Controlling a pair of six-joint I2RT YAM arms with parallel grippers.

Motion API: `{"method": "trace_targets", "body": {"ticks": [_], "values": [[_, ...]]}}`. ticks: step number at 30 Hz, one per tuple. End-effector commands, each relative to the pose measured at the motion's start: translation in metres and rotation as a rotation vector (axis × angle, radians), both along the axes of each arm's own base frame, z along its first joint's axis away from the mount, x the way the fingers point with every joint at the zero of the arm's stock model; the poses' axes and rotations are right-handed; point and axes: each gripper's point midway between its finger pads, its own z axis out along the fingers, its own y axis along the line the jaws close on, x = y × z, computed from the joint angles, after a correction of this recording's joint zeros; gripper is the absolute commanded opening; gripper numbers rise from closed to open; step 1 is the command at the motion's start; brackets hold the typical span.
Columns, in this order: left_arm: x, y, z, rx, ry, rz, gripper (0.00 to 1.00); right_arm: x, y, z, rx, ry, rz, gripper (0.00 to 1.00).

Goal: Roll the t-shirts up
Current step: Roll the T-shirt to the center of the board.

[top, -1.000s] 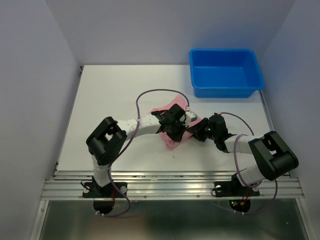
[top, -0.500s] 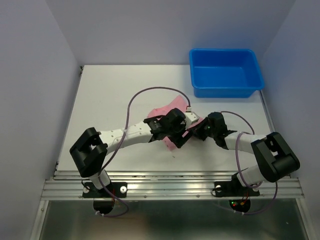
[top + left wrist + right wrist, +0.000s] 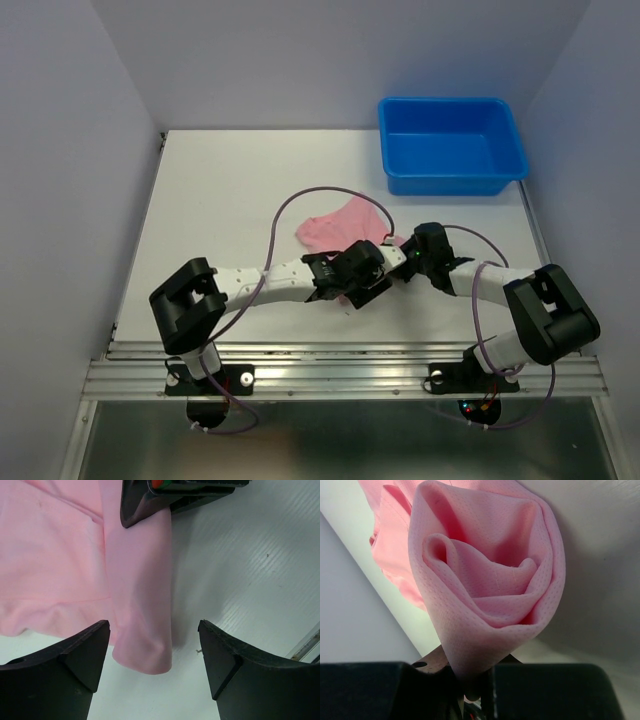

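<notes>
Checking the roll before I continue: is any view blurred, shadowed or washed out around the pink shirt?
Top external: even light, sharp, t-shirt partly covered. Left wrist: sharp, a soft shadow beside the fold. Right wrist: weave crisp up close, right gripper just a dark mass along the bottom.

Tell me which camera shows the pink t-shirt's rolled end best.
The right wrist view: the pink t-shirt fills it, its spiral layers clear. The left wrist view shows flat folds; the top view, a small pink patch.
</notes>
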Motion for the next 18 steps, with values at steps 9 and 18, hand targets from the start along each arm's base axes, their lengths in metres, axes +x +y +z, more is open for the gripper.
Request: {"method": "trace_targets", "body": {"ticks": [9, 18], "values": [[0.016, -0.004, -0.019, 0.102, -0.130, 0.028, 0.75, 0.004, 0.013, 0.024, 0.075, -0.016, 0.017, 0.01], [0.020, 0.002, -0.030, 0.148, -0.178, 0.073, 0.61, 0.002, 0.006, 0.020, 0.069, -0.009, 0.004, 0.01]]}}
